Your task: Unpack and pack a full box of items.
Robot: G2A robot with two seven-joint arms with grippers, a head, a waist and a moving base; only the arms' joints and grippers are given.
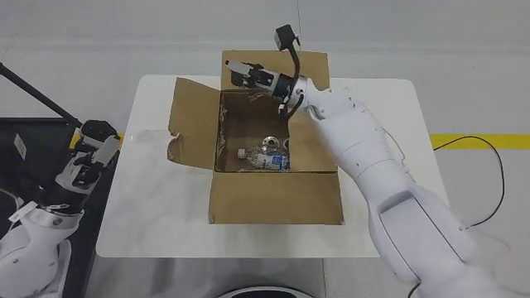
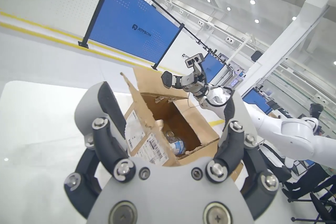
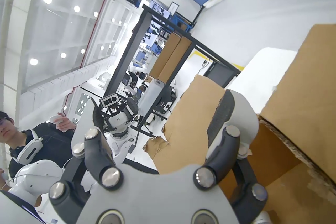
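An open cardboard box (image 1: 276, 199) stands in the middle of the white table (image 1: 149, 215). On its floor lie a clear plastic bottle with a blue label (image 1: 269, 161) and a small round can (image 1: 269, 142); the left wrist view shows the bottle (image 2: 177, 145) too. My right gripper (image 1: 242, 73) hangs over the box's far left corner, open and holding nothing, and is also seen from its own wrist (image 3: 160, 114). My left gripper (image 1: 98, 136) is raised beside the table's left edge, away from the box, open and empty (image 2: 170, 109).
The box's flaps are folded outward: a torn left flap (image 1: 195, 120), a far flap (image 1: 277, 62) and a right flap under the right arm. A black bar (image 1: 33, 91) slants across the floor left of the table. Bare tabletop lies to the left and right of the box.
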